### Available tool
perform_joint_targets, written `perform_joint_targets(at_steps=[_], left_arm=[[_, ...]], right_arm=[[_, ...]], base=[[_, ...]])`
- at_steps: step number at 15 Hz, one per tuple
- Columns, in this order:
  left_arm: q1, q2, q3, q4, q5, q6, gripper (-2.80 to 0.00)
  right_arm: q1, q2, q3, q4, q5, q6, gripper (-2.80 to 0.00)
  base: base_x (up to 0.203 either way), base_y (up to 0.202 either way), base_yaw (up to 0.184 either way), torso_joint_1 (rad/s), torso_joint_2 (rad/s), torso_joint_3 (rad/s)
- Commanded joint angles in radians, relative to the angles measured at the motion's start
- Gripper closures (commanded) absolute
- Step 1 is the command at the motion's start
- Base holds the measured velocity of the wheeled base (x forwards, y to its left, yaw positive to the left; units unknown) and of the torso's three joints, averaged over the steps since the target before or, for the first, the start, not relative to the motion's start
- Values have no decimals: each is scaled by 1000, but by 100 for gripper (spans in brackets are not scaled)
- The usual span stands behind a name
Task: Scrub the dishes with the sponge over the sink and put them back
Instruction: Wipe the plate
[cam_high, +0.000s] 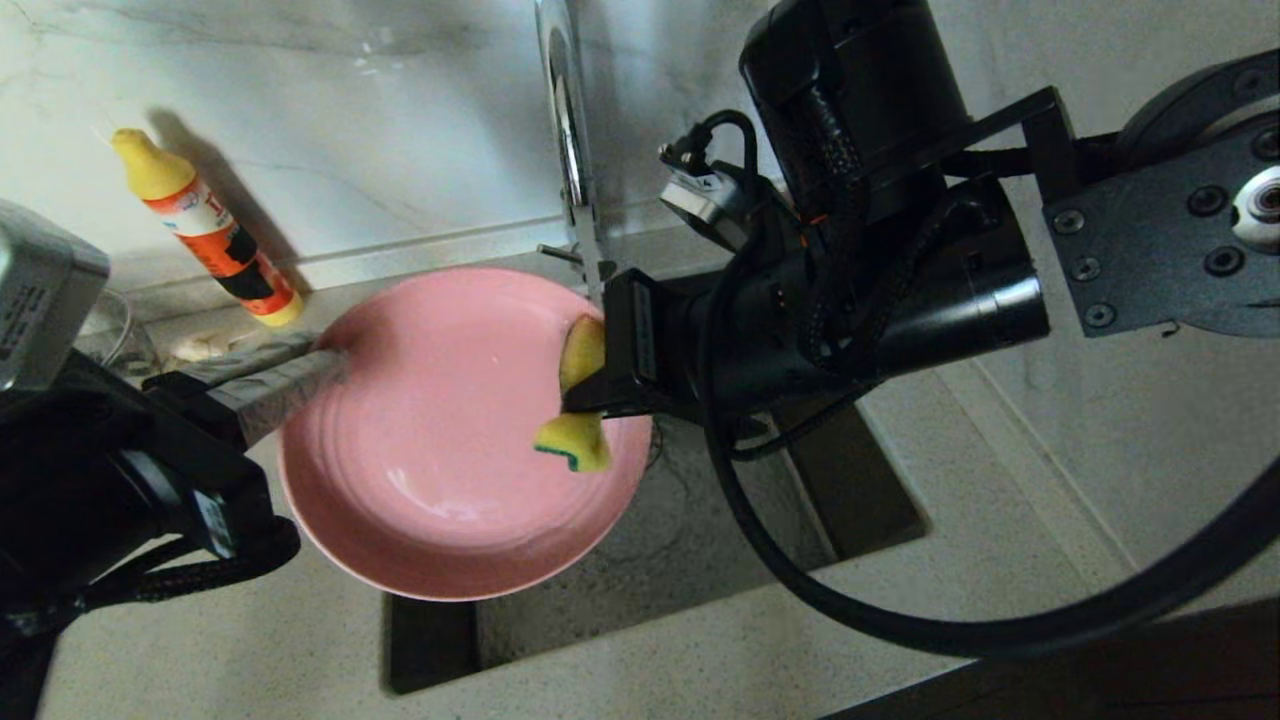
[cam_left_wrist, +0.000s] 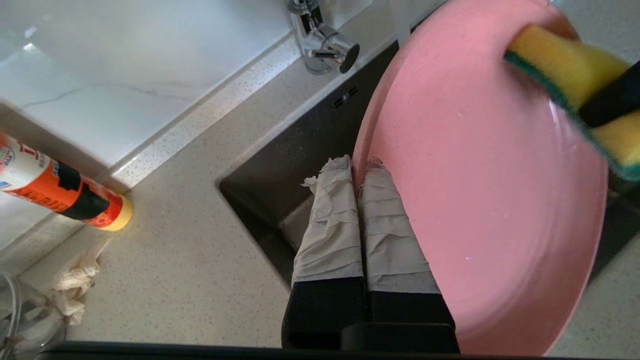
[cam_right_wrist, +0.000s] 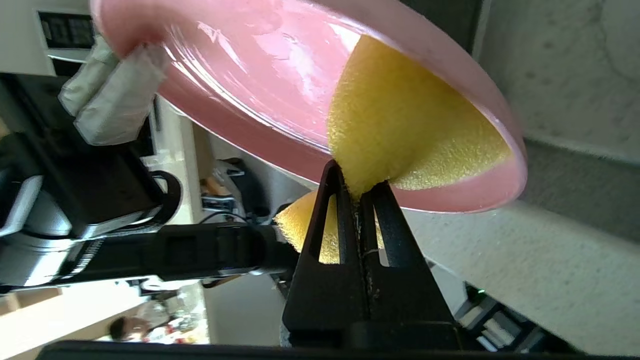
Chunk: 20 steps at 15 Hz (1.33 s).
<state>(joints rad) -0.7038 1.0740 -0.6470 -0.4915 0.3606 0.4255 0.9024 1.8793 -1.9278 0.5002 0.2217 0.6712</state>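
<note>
1. Head view: my left gripper (cam_high: 325, 365) pinches the rim of the pink plate (cam_high: 440, 450), its wrapped fingers (cam_left_wrist: 345, 220) pressed together on either side of the edge. I hold the plate tilted above the sink (cam_high: 850, 480), judged so that runoff falls into the basin.
2. My right gripper (cam_high: 590, 395) is clamped on the middle of the sponge (cam_high: 575, 440), which folds around the black fingers (cam_right_wrist: 340, 210). The green scouring side bears on the plate's inner face near the rim on the side towards the tap (cam_high: 575, 150).
3. Gripping opposite sides lets one arm brace the plate while the other scrubs.
4. A detergent bottle (cam_high: 205, 225) stands on the counter (cam_high: 1100, 450), well apart.
</note>
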Motion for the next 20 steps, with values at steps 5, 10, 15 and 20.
perform_joint_targets(at_steps=[5, 10, 15, 20], left_arm=[[0, 20, -2, -9, 1, -1, 0], [0, 21, 3, -9, 3, -7, 0], [1, 21, -2, -9, 3, -8, 0], [3, 25, -13, -9, 11, -17, 0]], right_arm=[[48, 12, -5, -10, -13, -12, 0], [97, 10, -5, -8, -12, -10, 0], [136, 45, -4, 1, -15, -7, 0], [159, 67, -3, 44, -55, -5, 0]], base=[[0, 0, 0, 0, 0, 0], [0, 0, 0, 0, 0, 0], [0, 0, 0, 0, 0, 0], [0, 0, 0, 0, 0, 0]])
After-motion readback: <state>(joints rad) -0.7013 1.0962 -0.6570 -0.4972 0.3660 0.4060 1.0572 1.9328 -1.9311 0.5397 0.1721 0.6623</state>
